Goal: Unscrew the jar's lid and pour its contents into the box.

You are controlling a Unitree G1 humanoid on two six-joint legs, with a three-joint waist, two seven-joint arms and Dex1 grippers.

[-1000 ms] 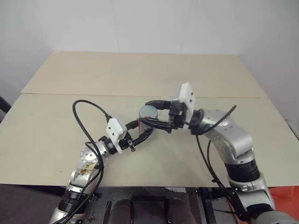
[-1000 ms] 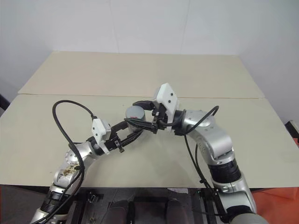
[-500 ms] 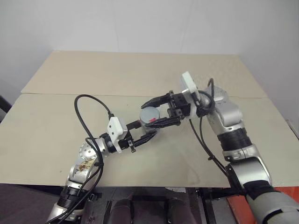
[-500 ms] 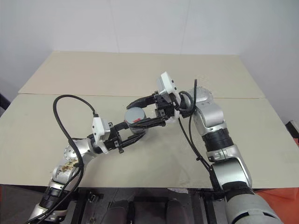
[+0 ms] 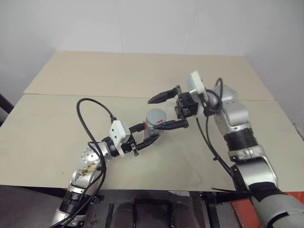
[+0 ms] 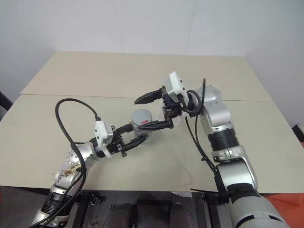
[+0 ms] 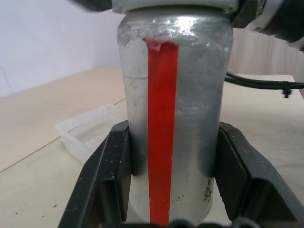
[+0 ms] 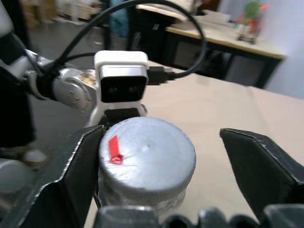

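- Left gripper (image 5: 148, 134): clamped on the jar (image 5: 155, 119), upright above the table (image 5: 57, 123).
- Lid (image 8: 147, 152): apparently still seated.
- Right gripper (image 5: 167, 110): just released, jaws wide around the lid; likely re-gripping to twist again.
- Box (image 7: 88, 133): beyond the jar.

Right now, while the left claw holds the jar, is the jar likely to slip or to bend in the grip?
The jar looks like stiff metal, so it will probably not bend between the left claw fingers. Its smooth, shiny round wall may turn or slip if twisted hard. If set down on its side, it would likely roll.
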